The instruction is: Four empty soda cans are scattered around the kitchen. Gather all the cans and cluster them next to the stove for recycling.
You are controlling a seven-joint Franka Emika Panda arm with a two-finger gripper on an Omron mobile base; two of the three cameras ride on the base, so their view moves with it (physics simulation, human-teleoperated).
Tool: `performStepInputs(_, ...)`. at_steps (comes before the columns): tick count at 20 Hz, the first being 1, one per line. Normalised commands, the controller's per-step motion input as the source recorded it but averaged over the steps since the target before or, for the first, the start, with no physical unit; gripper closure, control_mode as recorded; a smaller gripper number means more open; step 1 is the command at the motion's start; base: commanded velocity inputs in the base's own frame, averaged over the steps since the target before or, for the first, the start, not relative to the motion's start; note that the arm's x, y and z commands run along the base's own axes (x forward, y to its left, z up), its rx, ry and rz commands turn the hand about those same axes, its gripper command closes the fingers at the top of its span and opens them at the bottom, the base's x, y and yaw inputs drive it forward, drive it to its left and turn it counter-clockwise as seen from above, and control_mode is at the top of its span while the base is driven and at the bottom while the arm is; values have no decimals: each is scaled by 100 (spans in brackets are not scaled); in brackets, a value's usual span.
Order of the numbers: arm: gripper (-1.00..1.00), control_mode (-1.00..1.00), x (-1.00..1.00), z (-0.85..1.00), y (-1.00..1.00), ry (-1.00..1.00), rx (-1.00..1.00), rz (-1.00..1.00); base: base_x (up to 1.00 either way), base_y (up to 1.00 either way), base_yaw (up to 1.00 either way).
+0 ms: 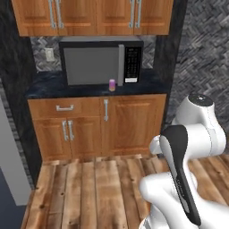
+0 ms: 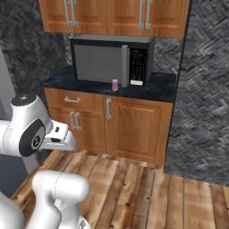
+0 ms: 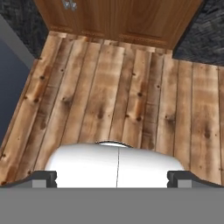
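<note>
- A pale pink soda can (image 1: 112, 84) stands upright on the black marbled table (image 1: 49, 84), near the front edge, just in front of the microwave's (image 1: 100, 61) right half, below the door handle and beside the keypad panel.
- In the right base view the same soda can (image 2: 115, 84) stands near the middle of the table's front edge, just ahead of the microwave (image 2: 112, 60).
- The microwave, black and grey, sits at the back of the table under a row of orange-brown wall cabinets (image 1: 94, 16).
- Below the table are wooden base cabinets (image 1: 98, 127) with a drawer at the left and silver handles.
- A wall outlet (image 1: 49, 54) sits on the tiled wall left of the microwave.
- The wood plank floor (image 1: 94, 192) lies between the robot and the cabinets.
- The arm is folded close to the base, well apart from the table.
- The gripper (image 3: 112, 177) points down at the floor (image 3: 109, 96); its fingertips (image 3: 43, 177) stand at the far sides of the hand view, spread wide with nothing between them.
</note>
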Motion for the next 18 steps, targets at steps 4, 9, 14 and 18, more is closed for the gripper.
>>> performStepInputs(4, -100, 100, 0, 0, 0, 0, 0, 0, 54, 26, -10)
performStepInputs(9, -100, 100, 0, 0, 0, 0, 0, 0, 55, 28, -10)
performStepInputs(14, -100, 100, 0, 0, 0, 0, 0, 0, 55, 32, -10)
performStepInputs(18, -100, 100, 0, 0, 0, 0, 0, 0, 54, 36, -11)
